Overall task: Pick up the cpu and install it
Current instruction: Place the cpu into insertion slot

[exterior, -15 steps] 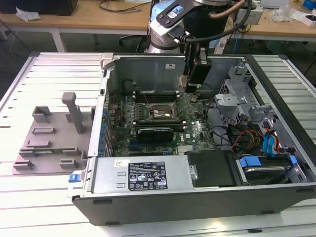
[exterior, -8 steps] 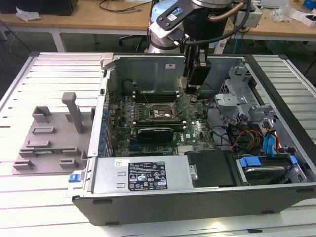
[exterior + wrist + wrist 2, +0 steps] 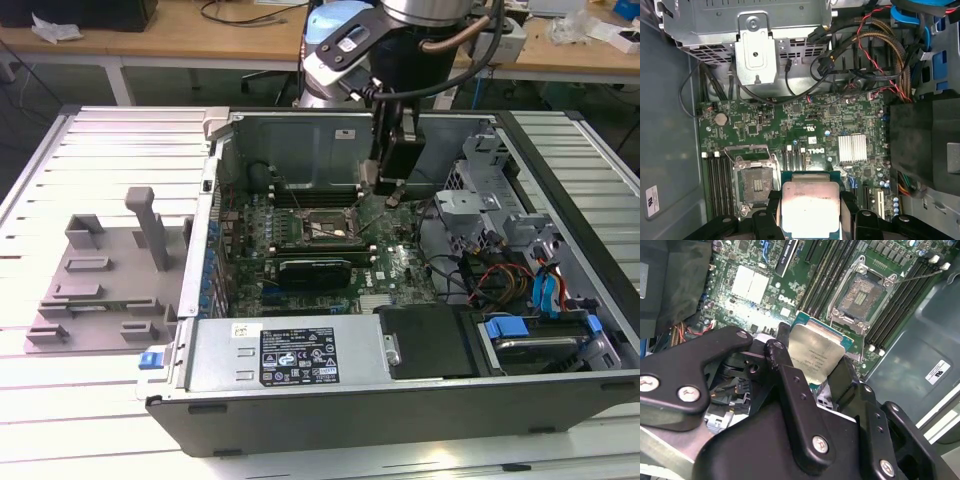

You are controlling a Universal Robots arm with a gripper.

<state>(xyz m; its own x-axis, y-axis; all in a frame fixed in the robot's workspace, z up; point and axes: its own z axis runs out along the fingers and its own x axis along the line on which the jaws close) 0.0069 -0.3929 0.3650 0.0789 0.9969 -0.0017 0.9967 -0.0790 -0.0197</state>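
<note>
My claw (image 3: 809, 360) is clamped on the cpu (image 3: 810, 207), its faintly printed silver top showing, held over the green motherboard (image 3: 805, 117) just beside the open socket (image 3: 754, 180), near the case wall's white printed label (image 3: 652, 200).

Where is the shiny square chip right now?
In both wrist views the cpu sits clamped in the hand, above the motherboard, beside the empty socket.

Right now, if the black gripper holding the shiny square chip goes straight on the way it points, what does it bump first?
Probably the green motherboard, just beside the empty metal-framed black socket, not in it. The black gripper grips the shiny silver square cpu, so the chip would touch first. Depth is unclear.
</note>
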